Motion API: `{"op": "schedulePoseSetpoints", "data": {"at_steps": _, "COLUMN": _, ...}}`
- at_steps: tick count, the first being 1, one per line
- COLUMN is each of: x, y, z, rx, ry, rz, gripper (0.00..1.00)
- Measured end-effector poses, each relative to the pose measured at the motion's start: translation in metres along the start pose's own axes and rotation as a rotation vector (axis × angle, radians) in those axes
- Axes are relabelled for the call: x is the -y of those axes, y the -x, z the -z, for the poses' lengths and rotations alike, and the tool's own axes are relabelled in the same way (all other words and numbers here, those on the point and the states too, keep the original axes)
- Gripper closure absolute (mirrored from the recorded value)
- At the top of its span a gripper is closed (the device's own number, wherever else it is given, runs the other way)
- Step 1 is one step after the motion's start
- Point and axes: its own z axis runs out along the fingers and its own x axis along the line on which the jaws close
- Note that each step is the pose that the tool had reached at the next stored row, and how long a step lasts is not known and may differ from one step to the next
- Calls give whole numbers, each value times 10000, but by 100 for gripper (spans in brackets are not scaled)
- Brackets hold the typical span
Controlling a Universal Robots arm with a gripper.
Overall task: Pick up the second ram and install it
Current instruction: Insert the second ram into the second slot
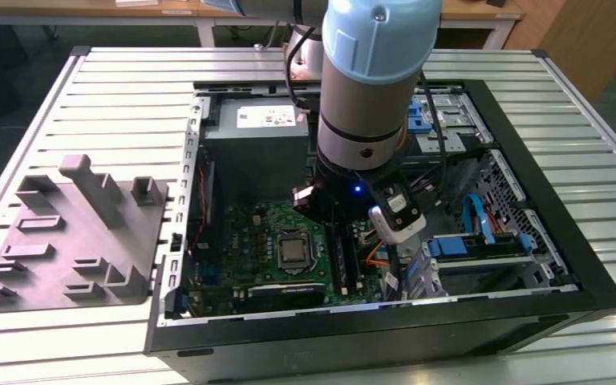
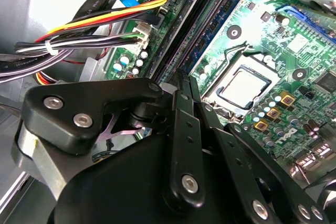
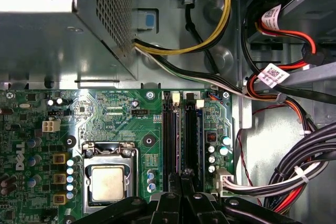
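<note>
My gripper (image 3: 182,176) is down inside the open computer case, its black fingers closed together over the long black memory slots (image 3: 169,140). The second wrist view has the gripper (image 2: 181,77) ending right at the same slots (image 2: 195,30). A thin dark blue-green strip, seemingly the second ram (image 3: 199,140), stands edge-on in the slot row beside the fingertips. I cannot tell whether the fingers touch it or whether anything is clamped between them. In the exterior view the arm's wrist (image 1: 364,180) hangs over the green motherboard (image 1: 270,224) and hides the gripper.
The grey power-supply box (image 1: 254,136) borders the motherboard on one side. Bundled cables (image 3: 294,182) and the drive cage (image 1: 480,241) crowd the other side of the slots. The processor socket (image 3: 107,182) lies close by. A grey holder block (image 1: 73,233) stands on the table at the exterior view's left.
</note>
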Motion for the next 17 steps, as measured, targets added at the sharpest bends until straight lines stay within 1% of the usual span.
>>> {"op": "schedulePoseSetpoints", "data": {"at_steps": 4, "x": 0, "y": 0, "z": -3, "rx": -5, "ry": 2, "rz": 83, "gripper": 88}}
{"op": "schedulePoseSetpoints", "data": {"at_steps": 17, "x": 1, "y": -4, "z": -20, "rx": -4, "ry": 4, "rz": 87, "gripper": 88}}
